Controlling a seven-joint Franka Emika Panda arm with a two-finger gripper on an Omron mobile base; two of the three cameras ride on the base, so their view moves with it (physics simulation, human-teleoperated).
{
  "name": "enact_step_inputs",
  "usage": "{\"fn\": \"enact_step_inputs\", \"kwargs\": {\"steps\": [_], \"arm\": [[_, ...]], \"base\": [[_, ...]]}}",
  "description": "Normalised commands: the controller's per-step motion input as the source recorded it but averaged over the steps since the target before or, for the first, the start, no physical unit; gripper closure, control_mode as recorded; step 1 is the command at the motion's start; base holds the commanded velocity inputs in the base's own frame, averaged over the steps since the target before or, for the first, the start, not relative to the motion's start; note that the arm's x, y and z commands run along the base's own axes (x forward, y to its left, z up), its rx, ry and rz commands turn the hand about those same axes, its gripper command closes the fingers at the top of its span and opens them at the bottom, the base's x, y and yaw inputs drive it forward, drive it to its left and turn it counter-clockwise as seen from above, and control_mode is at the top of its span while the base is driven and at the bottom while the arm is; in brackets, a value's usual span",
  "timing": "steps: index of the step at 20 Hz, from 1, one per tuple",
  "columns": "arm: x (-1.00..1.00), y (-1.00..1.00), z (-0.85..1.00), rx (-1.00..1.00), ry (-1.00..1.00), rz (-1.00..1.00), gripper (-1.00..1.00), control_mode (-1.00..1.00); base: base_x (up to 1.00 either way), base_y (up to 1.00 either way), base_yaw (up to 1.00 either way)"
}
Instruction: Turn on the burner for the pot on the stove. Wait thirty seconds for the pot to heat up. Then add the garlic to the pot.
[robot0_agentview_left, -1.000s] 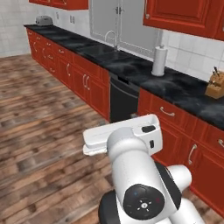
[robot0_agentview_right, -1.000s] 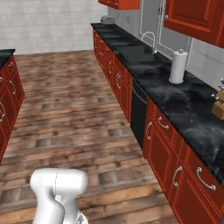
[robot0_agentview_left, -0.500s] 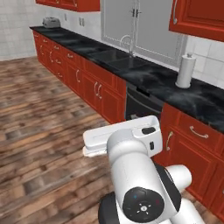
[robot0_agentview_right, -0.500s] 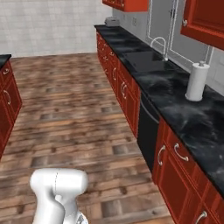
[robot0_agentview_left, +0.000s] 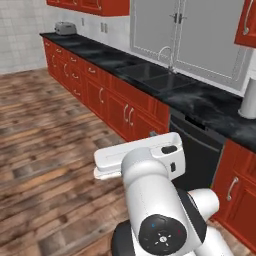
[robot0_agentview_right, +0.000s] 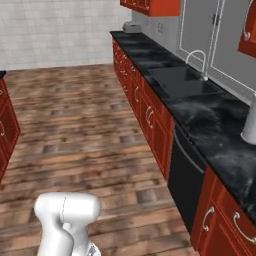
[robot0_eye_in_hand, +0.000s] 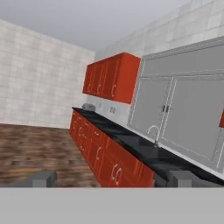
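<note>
The stove, the burner, the pot and the garlic are out of view. My gripper (robot0_eye_in_hand: 111, 179) is open: its two dark fingertips (robot0_eye_in_hand: 41, 178) stand far apart at the bottom of the hand view, and nothing is between them. It points along a run of red cabinets toward the far tiled wall. In the left base view my white hand (robot0_agentview_left: 137, 155) is held level above the wooden floor, beside the counter front.
A black counter (robot0_agentview_left: 210, 102) on red cabinets runs along the right, with a sink and faucet (robot0_agentview_right: 182, 80), a black dishwasher front (robot0_agentview_right: 185, 175), a white paper-towel roll (robot0_agentview_left: 248, 97) and a toaster (robot0_agentview_right: 132, 27). Another red cabinet (robot0_agentview_right: 7, 125) stands at left across the open wood floor (robot0_agentview_right: 80, 120).
The whole scene has shifted: the base has driven along the counter, bringing the sink and dishwasher closer and leaving the knife block behind. The arm keeps the same pose.
</note>
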Motion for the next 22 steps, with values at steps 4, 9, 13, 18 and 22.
{"fn": "enact_step_inputs", "kwargs": {"steps": [4,9,13,18,22], "arm": [[0.00,0.00,0.00,0.00,0.00,0.00,-1.00,1.00],[0.00,0.00,0.00,0.00,0.00,0.00,-1.00,1.00],[0.00,0.00,0.00,0.00,0.00,0.00,-1.00,1.00],[0.00,0.00,0.00,0.00,0.00,0.00,-1.00,1.00],[0.00,0.00,0.00,0.00,0.00,0.00,-1.00,1.00]], "base": [[1.00,0.40,0.00],[1.00,0.34,0.03],[1.00,0.10,0.15],[0.57,-0.25,0.53],[0.09,-0.31,0.67]]}}
